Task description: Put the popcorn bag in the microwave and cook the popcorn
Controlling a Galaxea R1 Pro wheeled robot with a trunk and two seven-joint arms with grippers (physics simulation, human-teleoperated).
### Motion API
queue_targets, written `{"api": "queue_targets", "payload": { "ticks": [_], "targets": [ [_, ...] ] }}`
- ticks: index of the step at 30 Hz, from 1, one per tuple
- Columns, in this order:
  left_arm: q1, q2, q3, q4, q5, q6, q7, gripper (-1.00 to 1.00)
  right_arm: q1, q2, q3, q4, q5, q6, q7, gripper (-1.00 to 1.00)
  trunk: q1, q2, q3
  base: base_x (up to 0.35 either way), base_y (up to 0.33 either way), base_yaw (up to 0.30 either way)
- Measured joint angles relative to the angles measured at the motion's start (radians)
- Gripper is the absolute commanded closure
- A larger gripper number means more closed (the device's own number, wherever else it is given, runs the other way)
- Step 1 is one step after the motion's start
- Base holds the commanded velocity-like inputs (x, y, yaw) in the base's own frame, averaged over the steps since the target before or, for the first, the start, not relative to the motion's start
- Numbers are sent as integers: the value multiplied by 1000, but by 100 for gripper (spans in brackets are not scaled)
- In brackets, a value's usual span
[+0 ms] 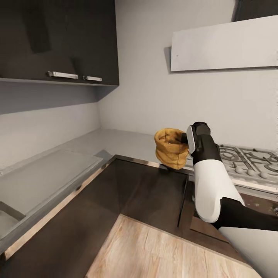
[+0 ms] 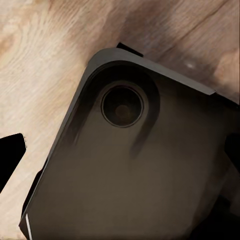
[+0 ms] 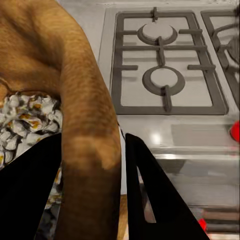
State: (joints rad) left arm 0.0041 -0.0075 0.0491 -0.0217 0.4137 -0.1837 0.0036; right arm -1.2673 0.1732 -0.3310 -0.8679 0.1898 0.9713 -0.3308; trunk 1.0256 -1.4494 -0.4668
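On my left side, the wrist camera looks down at a dark rounded robot part point(image 2: 135, 165) over the wooden floor point(image 2: 45, 55). I cannot tell if my left fingers are spread or pressed together.

In the middle, the popcorn bag point(image 1: 170, 148) hangs in the air, off the countertop point(image 1: 116, 141), tipped a little. My right gripper point(image 3: 92, 165) holds it by the rim. One finger point(image 3: 27, 195) is inside the bag by the popcorn point(image 3: 30, 120), and the other is outside, so the bag wall is squeezed between them.

The bag sits just left of my right hand. Past the fingers lies the gas hob point(image 3: 162, 60). I think my right arm must carry the bag onward.
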Motion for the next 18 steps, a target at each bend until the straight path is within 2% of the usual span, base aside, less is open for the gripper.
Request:
{"api": "queue_targets", "payload": {
  "ticks": [2, 10, 18],
  "targets": [
    [0, 0, 0, 0, 2, 1, 0, -100, 4, 0, 0, 0, 0, -30, 4, 100, 0, 0, 0, -346, 0, 0],
    [0, -2, 0, 0, 0, -1, 1, -100, 4, 0, 0, 0, 1, -32, 4, 100, 0, 0, 0, -346, 0, -4],
    [0, 0, 0, 0, 1, 0, 0, -100, 4, 0, 0, 0, 14, -17, -2, 100, 0, 0, 0, -346, 0, -257]
  ]
}}
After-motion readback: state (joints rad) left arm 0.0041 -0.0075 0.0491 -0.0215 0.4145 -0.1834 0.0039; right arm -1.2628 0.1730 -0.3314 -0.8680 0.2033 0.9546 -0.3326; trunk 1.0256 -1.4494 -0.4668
